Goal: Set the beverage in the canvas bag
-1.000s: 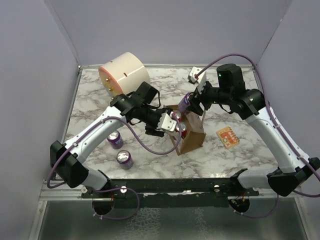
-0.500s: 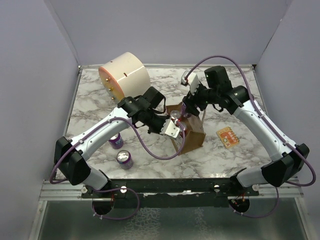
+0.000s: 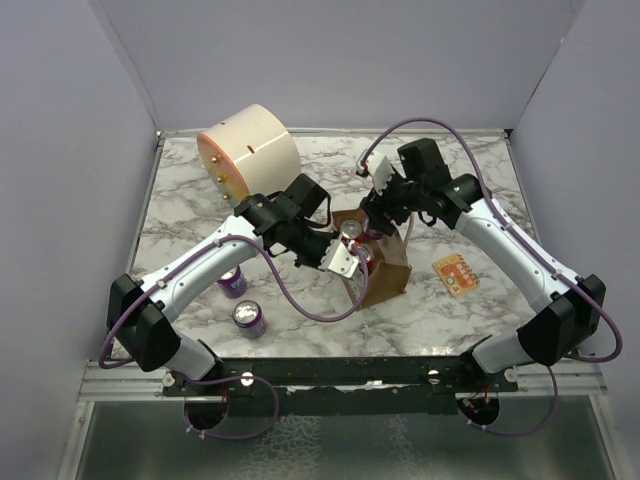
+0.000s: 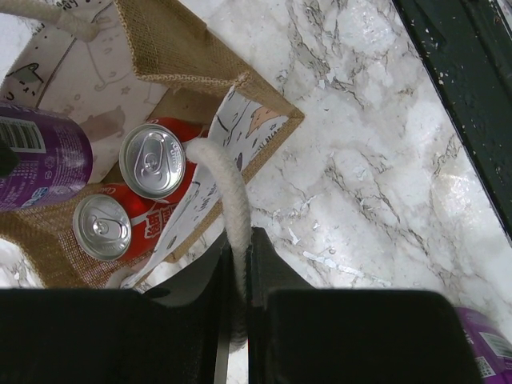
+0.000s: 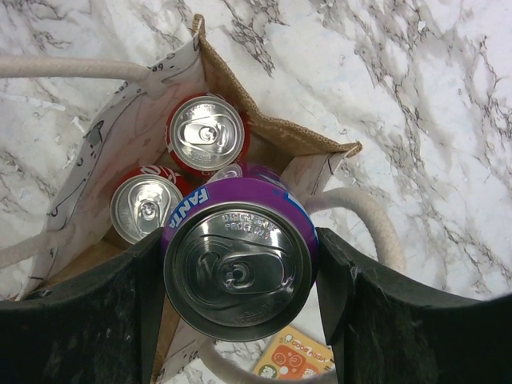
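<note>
The canvas bag [image 3: 388, 282] stands open mid-table with two red cans [image 5: 206, 132] [image 5: 146, 208] inside. My right gripper [image 5: 240, 252] is shut on a purple Fanta can [image 5: 238, 276], held upright just above the bag's open mouth [image 5: 268, 124], beside the red cans. In the left wrist view that purple can [image 4: 36, 156] shows at the bag's far side. My left gripper [image 4: 238, 240] is shut on one whitish rope handle [image 4: 230, 188] at the bag's near rim [image 4: 172, 40]. The other rope handle [image 5: 370, 218] loops beside the right fingers.
A large cream cylinder [image 3: 245, 148] lies at the back left. Two more purple cans [image 3: 231, 280] [image 3: 248, 318] stand on the marble left of the bag. An orange card [image 3: 456, 274] lies right of the bag. Grey walls enclose the table.
My left gripper has shut on the rope handle. The right arm has carried the purple can down, over the bag's mouth.
</note>
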`<state>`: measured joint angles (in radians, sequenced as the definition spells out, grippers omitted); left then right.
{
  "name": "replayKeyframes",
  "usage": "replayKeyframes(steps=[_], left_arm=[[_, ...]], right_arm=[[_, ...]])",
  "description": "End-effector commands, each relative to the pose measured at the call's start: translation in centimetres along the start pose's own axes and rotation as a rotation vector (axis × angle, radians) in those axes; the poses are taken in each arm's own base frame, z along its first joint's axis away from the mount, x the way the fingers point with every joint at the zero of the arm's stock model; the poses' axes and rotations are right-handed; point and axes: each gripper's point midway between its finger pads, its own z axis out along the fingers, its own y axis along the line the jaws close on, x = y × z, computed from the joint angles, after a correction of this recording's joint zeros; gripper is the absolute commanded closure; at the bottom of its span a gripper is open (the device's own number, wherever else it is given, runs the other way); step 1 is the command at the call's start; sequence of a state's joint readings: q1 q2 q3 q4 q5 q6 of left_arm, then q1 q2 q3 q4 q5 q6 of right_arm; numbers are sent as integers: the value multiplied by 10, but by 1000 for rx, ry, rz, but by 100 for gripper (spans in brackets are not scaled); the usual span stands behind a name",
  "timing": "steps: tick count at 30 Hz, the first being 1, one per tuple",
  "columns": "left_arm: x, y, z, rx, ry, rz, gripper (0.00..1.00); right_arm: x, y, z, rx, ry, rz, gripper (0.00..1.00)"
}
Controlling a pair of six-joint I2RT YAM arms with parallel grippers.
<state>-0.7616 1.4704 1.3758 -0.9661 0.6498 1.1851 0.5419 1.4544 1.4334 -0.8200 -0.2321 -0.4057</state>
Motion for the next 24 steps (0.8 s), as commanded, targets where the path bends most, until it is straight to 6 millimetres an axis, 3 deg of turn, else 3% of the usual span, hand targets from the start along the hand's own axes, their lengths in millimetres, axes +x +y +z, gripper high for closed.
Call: replayKeyframes(steps=[1,10,19,24], left_arm=[[-4,-2,-1,-1,-10,34,100],[-2,-4,-1,3,-5,35,100],[-2,-3,0,5,-4,47,100],[-2,-3,0,7,-3,42,100]], right_arm=[[-19,-16,5,82,-67,-12,93],[-15,-37,-2,208,-40,-12,95],[-27,5,-1,23,-96,-84,95],[-28,14,4,13,-83,-120,95]])
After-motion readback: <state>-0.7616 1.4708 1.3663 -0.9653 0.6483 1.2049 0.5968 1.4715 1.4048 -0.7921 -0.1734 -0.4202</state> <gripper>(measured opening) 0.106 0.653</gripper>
